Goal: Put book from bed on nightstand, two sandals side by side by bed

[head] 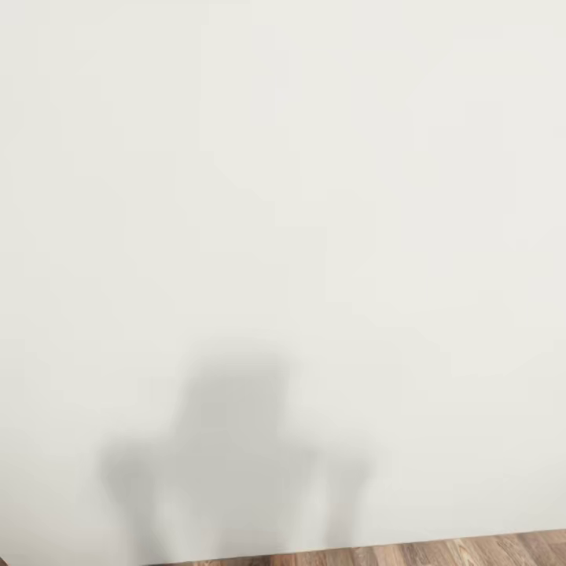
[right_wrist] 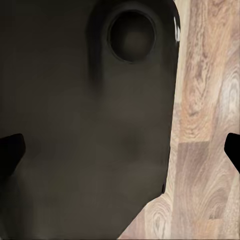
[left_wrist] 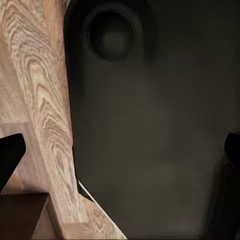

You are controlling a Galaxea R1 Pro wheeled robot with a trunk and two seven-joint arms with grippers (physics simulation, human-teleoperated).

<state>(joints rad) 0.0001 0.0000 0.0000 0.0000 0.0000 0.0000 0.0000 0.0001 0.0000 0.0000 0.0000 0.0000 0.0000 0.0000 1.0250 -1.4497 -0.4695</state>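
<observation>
The book, the bed, the nightstand and the sandals are out of view. In the left wrist view my left gripper [left_wrist: 120, 152] hangs open, its dark fingertips [left_wrist: 10, 156] far apart at the picture's edges, with nothing between them. My right gripper [right_wrist: 120, 149] is open the same way, with fingertips [right_wrist: 10, 150] wide apart and empty. Both point down at brown plank floor [left_wrist: 40, 90] and at my own dark base [left_wrist: 150, 140].
A plain white wall [head: 283, 196] stands close ahead, with my soft grey shadow [head: 236, 440] on it. A strip of brown plank floor [head: 440, 550] runs along its foot. The dark base [right_wrist: 90, 125] lies beside wood floor [right_wrist: 205, 125] under the right gripper.
</observation>
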